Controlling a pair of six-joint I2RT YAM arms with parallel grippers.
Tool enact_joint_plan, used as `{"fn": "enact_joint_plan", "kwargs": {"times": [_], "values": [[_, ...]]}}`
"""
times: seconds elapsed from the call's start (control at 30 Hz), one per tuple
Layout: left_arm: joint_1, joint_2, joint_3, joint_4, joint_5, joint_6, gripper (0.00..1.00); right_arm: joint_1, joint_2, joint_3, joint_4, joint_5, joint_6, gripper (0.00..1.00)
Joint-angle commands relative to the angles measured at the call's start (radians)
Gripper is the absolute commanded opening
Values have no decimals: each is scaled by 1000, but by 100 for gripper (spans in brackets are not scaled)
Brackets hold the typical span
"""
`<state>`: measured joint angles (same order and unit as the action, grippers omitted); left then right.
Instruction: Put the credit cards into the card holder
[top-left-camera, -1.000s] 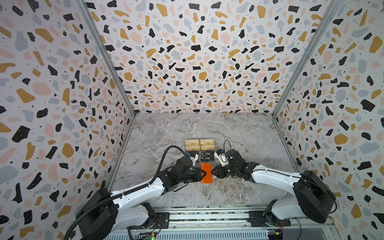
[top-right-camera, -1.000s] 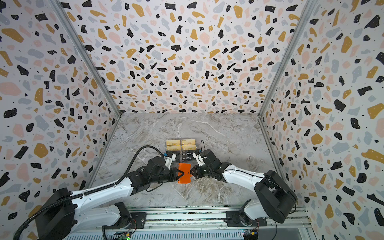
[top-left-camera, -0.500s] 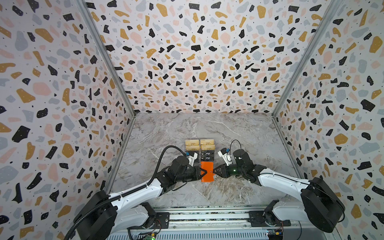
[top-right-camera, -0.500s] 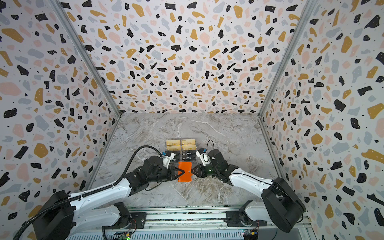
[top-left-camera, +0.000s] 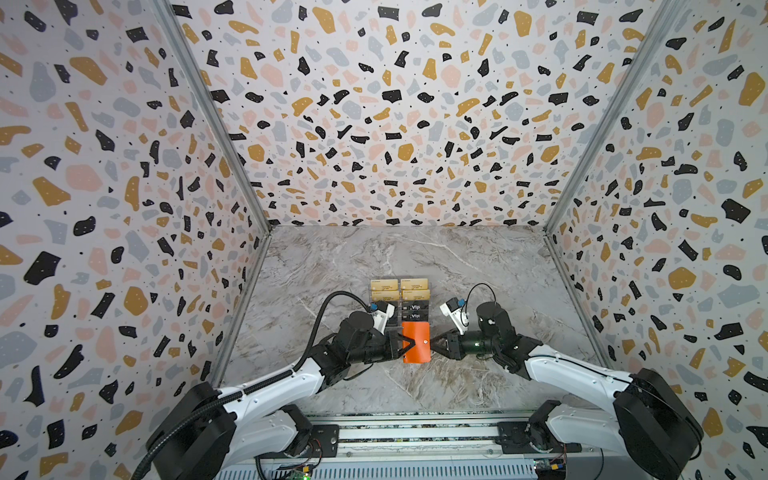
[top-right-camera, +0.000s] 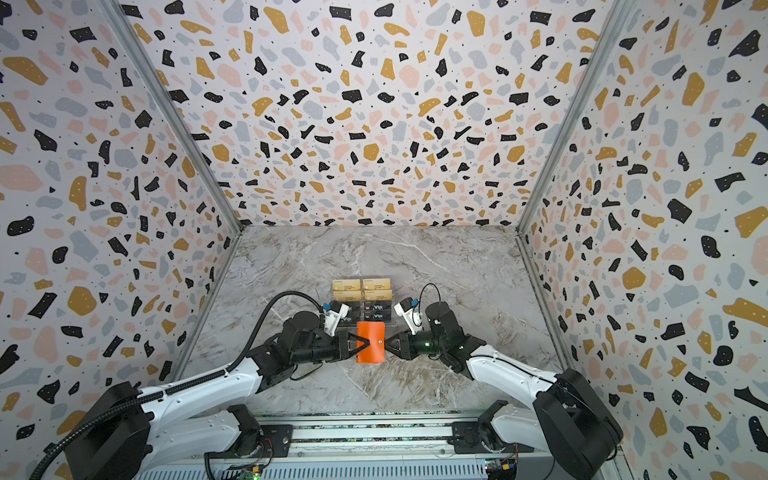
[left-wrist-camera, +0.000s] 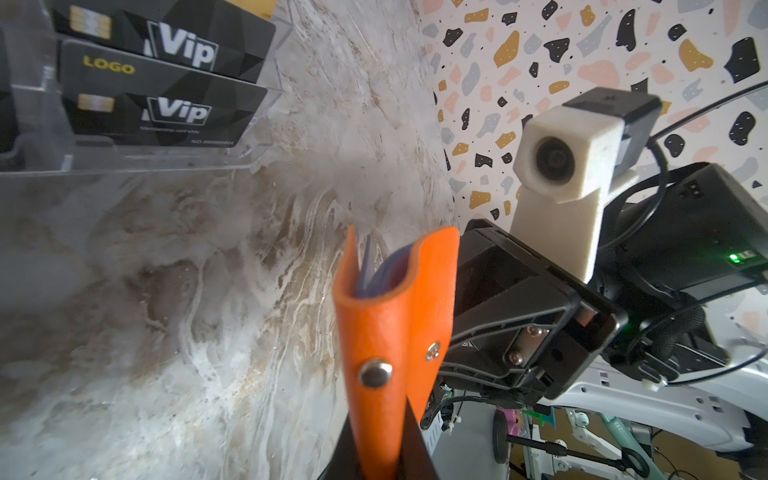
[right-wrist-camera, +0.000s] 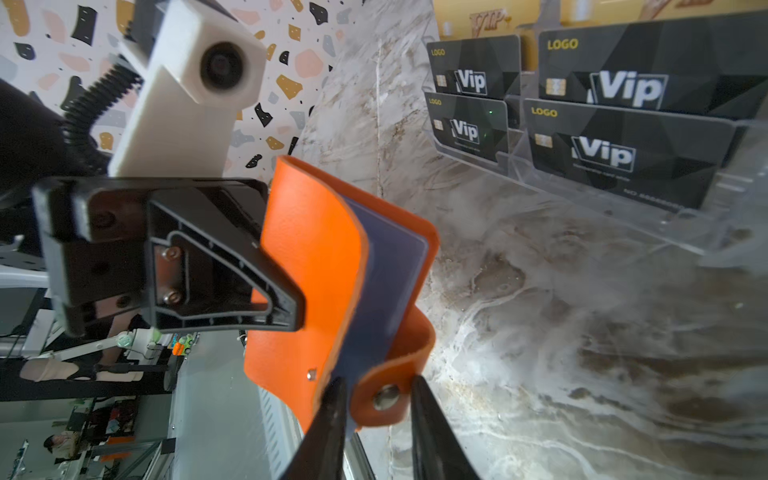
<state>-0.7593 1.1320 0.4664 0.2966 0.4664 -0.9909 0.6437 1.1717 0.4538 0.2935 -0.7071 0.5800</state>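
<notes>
**A:** Holder (top-left-camera: 415, 343) first. Where was it?

**B:** It was between the two arms, just in front of the clear stand (right-wrist-camera: 623, 216). The left jaws were closed on one edge and carried it. Whether it touched the bench (top-left-camera: 457, 266), I could not tell.

**A:** And the cards (top-left-camera: 414, 307)?

**B:** All that I could see stood in the stand, black ones in front and gold ones behind. I saw none in the holder.

**A:** So which step was it?

**B:** I judged it the opening step. The snap looked undone, the cover gaped a little, and the blue sleeves (right-wrist-camera: 386, 270) showed. The right jaws stood narrow, one on each side of the strap (right-wrist-camera: 384, 399), and did not pinch it as far as I saw.

**A:** What did the next move call for?

**B:** Probably to close on the strap or the cover and fold it back, while the left grip held firm.

**A:** And the pose?

**B:** The left arm (top-left-camera: 282, 380) and the right arm (top-left-camera: 569, 370) were low, stretched forward and turned inward. The wrists faced each other across the holder.
</notes>
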Motion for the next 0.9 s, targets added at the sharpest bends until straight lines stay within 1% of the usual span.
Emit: {"fn": "enact_joint_plan", "kwargs": {"times": [0.0,0.07,0.23,0.33,0.43,0.5,0.6,0.73,0.87], "values": [[5,9,-8,105,47,-15,12,-1,-24,-11,92,-106,26,32],[7,8,-8,113,60,-14,13,-10,-28,-24,126,-129,44,41],[7,-6,-20,146,86,-26,13,-39,-58,-44,159,-162,61,55],[8,-4,-27,183,108,-41,13,-57,-67,-56,191,-191,76,58],[9,-2,-35,220,127,-55,13,-66,-67,-68,225,-216,89,59],[9,-3,-36,227,136,-56,13,-82,-70,-90,292,-246,127,58],[9,-1,-42,252,150,-65,13,-99,-70,-121,416,-289,196,52],[8,7,-46,288,165,-79,13,-100,-56,-130,507,-339,242,43],[9,14,-53,334,180,-102,13,-101,-39,-141,597,-373,291,39]]}}
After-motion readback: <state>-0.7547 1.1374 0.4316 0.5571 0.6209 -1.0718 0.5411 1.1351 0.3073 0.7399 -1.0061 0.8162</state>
